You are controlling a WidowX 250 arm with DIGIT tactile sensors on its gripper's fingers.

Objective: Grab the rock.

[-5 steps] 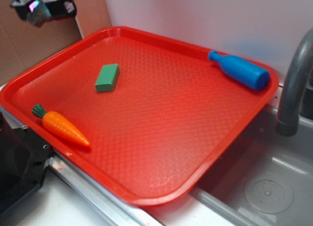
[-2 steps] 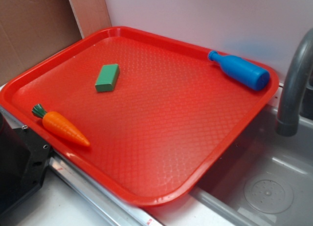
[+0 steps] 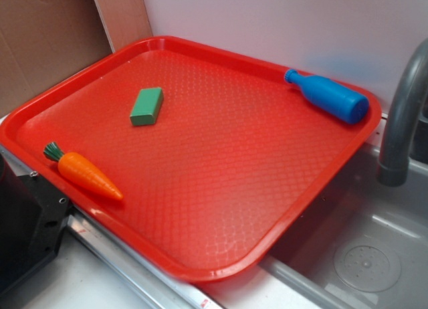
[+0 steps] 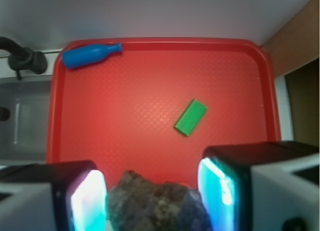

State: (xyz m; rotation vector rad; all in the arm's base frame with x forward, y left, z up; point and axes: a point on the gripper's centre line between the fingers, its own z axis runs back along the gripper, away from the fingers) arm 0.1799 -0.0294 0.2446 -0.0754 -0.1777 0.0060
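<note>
Rock (image 4: 157, 206), mottled grey-brown, is sitting between the two fingers of the tool (image 4: 152, 201) in the wrist view, high above the red tray (image 4: 150, 51); the glowing pads (image 4: 90, 203) appear to be pressing its sides, though the contact line is blurred. Below, a green block (image 3: 147, 106) is lying near the tray's middle, a blue toy bottle (image 3: 328, 96) along the far rim by the grey faucet (image 3: 401, 115), and a toy carrot (image 3: 83, 173) near the left edge in the exterior view.
</note>
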